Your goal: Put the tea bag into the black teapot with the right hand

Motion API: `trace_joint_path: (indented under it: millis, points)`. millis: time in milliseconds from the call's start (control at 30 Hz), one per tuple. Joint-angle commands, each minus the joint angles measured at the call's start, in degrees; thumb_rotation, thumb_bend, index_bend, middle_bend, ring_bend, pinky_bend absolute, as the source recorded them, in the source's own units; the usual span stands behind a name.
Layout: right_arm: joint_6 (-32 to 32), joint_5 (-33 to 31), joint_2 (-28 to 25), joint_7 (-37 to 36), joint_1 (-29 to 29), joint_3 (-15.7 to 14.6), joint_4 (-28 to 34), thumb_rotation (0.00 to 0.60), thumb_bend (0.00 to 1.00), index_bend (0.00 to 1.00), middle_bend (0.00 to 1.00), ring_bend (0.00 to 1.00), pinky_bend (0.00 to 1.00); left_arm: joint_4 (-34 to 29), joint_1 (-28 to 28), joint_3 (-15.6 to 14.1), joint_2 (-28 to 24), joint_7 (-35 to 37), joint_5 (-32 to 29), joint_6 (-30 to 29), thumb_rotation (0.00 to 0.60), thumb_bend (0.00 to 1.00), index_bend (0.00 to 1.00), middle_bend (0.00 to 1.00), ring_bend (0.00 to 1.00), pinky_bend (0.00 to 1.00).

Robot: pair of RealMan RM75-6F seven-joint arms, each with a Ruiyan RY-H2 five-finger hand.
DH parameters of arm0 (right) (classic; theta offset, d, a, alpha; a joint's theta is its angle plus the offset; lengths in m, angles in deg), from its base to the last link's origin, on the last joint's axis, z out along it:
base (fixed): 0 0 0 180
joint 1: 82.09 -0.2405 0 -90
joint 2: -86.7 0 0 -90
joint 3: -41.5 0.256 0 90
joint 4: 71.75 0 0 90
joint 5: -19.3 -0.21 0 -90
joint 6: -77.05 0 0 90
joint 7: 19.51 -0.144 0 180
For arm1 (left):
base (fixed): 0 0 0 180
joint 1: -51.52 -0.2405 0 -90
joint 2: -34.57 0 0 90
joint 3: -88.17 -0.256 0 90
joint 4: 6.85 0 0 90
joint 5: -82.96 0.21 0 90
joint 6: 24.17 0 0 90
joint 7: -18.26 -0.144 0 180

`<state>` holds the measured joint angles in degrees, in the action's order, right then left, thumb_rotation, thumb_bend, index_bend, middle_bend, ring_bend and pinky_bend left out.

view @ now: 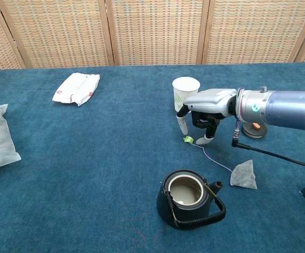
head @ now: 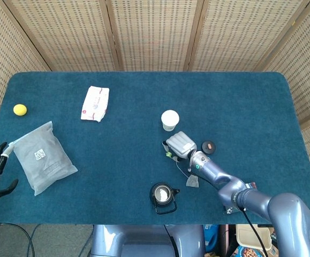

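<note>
Tea bag: pale pyramid, green-tagged string.

White pyramid tea bag flat on cloth, string to green tag, right of lidless black teapot.

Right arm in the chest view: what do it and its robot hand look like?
The right arm is a glossy blue-grey metallic tube with a small green light near the wrist. The right robot hand has a silver-grey back and dark inner parts. A black cable trails from the wrist.
</note>
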<state>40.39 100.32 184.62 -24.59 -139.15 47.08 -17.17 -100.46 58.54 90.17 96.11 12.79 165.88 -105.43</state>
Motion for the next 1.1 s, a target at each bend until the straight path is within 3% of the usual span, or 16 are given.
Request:
trace_joint_path:
  millis: [33,1100]
  points:
    - [0.0,0.2,0.2,-0.2,-0.1,0.0,-0.2,0.600,0.41,0.50,0.97,1.00,1.00,0.1,-0.1,0.0,0.0,0.1,-0.1,0.0,0.600,0.32,0.00,0.00,0.00,0.00]
    - [1.9,-0.5,2.0,-0.5,-0.8,-0.1,-2.8,0.600,0.41,0.51,0.97,1.00,1.00,0.9,-0.2,0.1,0.4,0.5,-0.4,0.2,0.600,0.32,0.00,0.00,0.00,0.00]
